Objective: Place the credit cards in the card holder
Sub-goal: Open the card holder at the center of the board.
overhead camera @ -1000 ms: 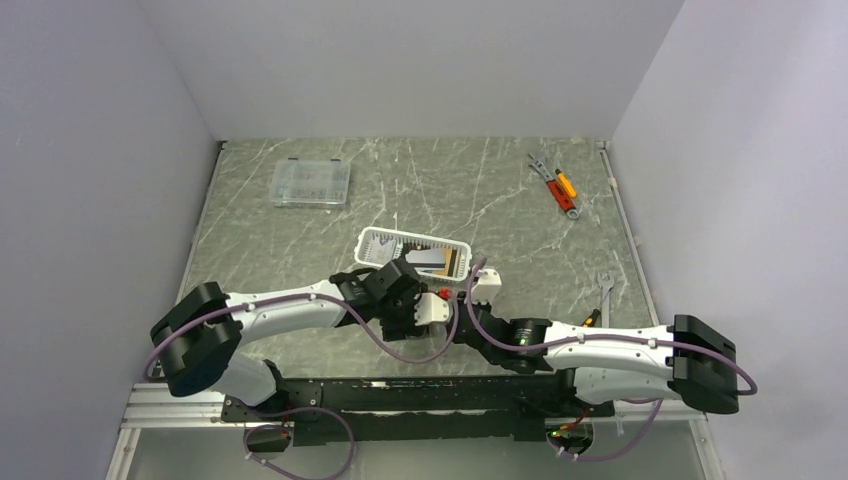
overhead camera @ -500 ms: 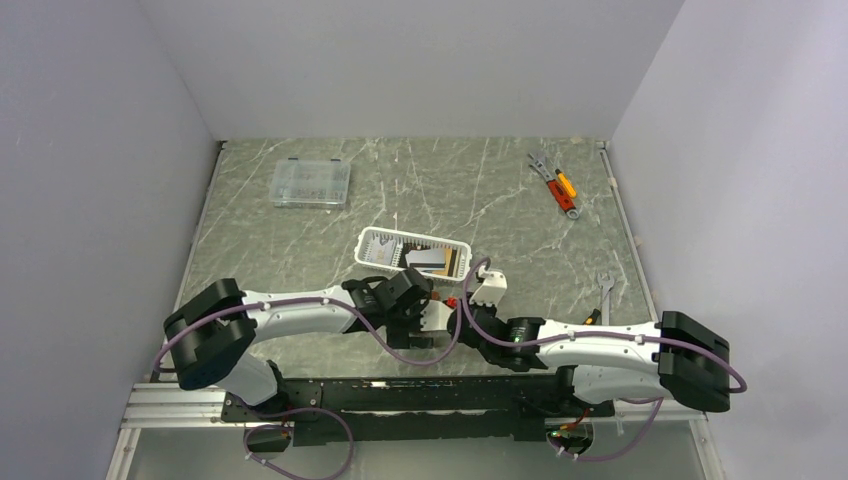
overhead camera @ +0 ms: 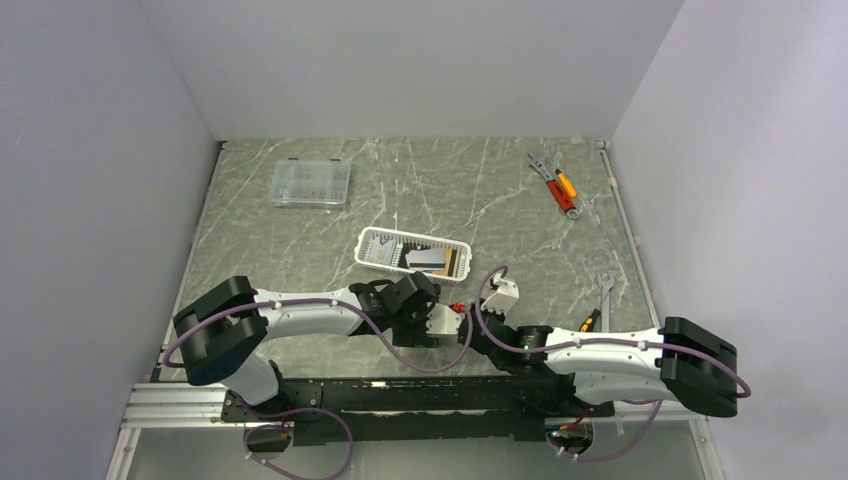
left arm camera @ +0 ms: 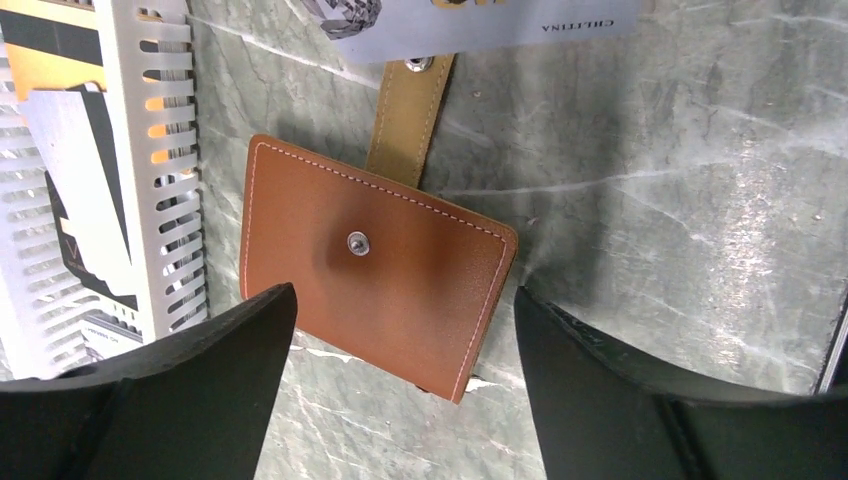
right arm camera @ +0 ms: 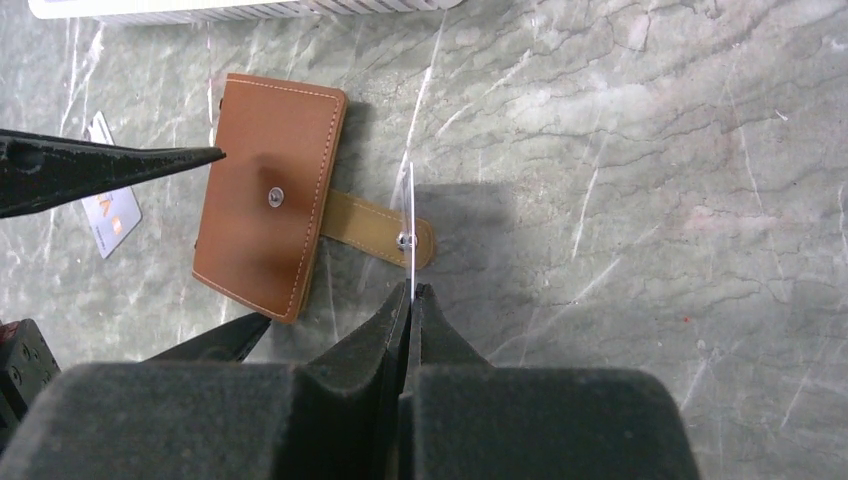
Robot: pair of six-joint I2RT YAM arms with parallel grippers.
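Left hand (left arm camera: pixel 405 300): fingers spread, straddling the wallet (left arm camera: pixel 375 290); no contact that I can see. Over the last second it has moved only slightly.
Right hand (right arm camera: pixel 410 290): pressed on a pale card (right arm camera: pixel 411 220), held on edge above the wallet's unsnapped strap (right arm camera: pixel 365 222); it has edged right.
Wallet: shut, flat on the counter (right arm camera: pixel 650 200), midway along the near edge, just beside the basket (left arm camera: pixel 150 150).
Judgement: the wallet needs opening before my card goes in.
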